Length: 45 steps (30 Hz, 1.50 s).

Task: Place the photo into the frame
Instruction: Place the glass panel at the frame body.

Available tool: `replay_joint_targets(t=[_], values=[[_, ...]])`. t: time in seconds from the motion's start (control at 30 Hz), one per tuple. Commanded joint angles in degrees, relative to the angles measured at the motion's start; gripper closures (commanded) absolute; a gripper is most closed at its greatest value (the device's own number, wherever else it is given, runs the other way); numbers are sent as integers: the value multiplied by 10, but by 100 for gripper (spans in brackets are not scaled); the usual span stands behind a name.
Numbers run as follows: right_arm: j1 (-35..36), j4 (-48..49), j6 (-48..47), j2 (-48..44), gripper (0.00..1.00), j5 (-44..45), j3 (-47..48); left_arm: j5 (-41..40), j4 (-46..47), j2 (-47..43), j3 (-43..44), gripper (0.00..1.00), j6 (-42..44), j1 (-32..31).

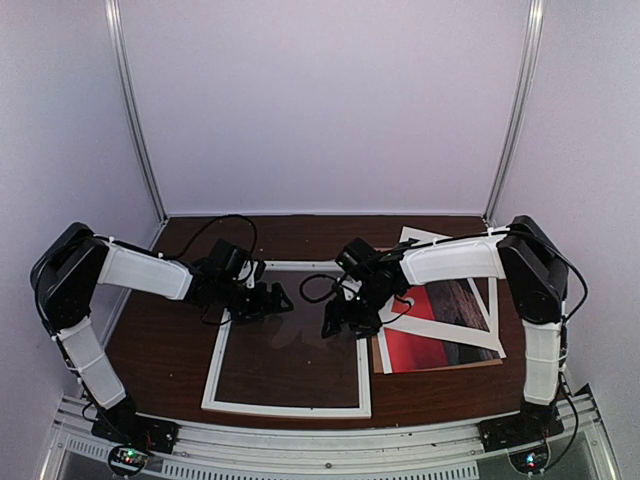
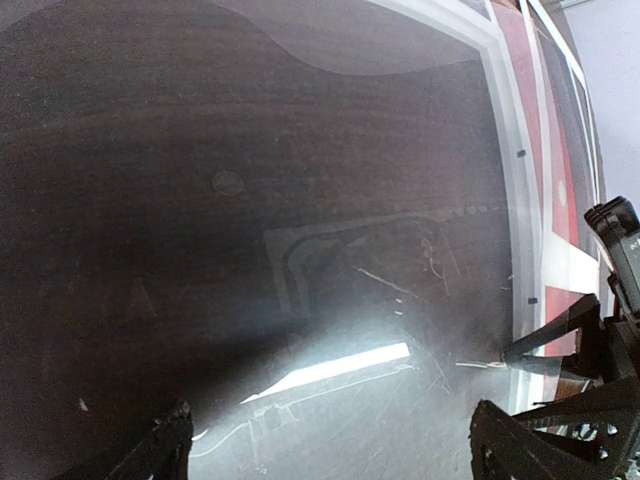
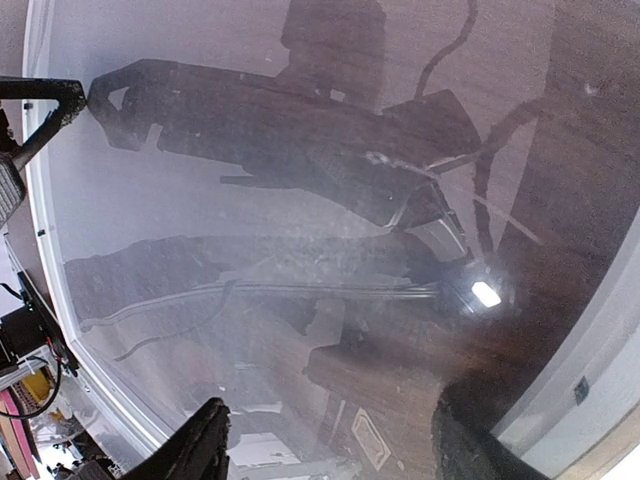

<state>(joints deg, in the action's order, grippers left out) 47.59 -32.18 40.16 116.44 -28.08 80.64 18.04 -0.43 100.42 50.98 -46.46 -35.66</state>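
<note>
The white frame [image 1: 285,409] lies flat on the dark wooden table, with a clear glossy sheet [image 1: 290,360] inside it. The red sunset photo [image 1: 425,348] lies to the frame's right, partly under a white paper mat [image 1: 450,322]. My left gripper [image 1: 270,300] hovers open over the frame's upper left part. In the left wrist view the left gripper [image 2: 330,450] has only the sheet [image 2: 300,250] below it, with the frame's right edge [image 2: 508,200] and the photo [image 2: 560,170] beyond. My right gripper [image 1: 345,320] [image 3: 330,445] stands open over the sheet [image 3: 250,330] near the frame's right side [image 3: 585,365].
A brown board edge [image 1: 450,367] shows under the photo. Cables loop from both wrists back along the arms. White booth walls with metal posts [image 1: 135,110] close in the table. The right gripper's fingers [image 2: 560,330] show at the right of the left wrist view.
</note>
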Motion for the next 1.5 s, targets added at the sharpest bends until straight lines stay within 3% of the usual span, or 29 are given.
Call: replay_joint_targets(t=[0.0, 0.73, 1.47], values=[[-5, -12, -11, -7, 31, 22, -3, -14, 7, 9, -15, 3, -1, -3], [-24, -29, -22, -47, 31, 47, -28, -18, -10, 6, -21, 3, 0, -3], [-35, -48, -63, -72, 32, 126, -10, -19, -17, 1, -14, 3, 1, -3]])
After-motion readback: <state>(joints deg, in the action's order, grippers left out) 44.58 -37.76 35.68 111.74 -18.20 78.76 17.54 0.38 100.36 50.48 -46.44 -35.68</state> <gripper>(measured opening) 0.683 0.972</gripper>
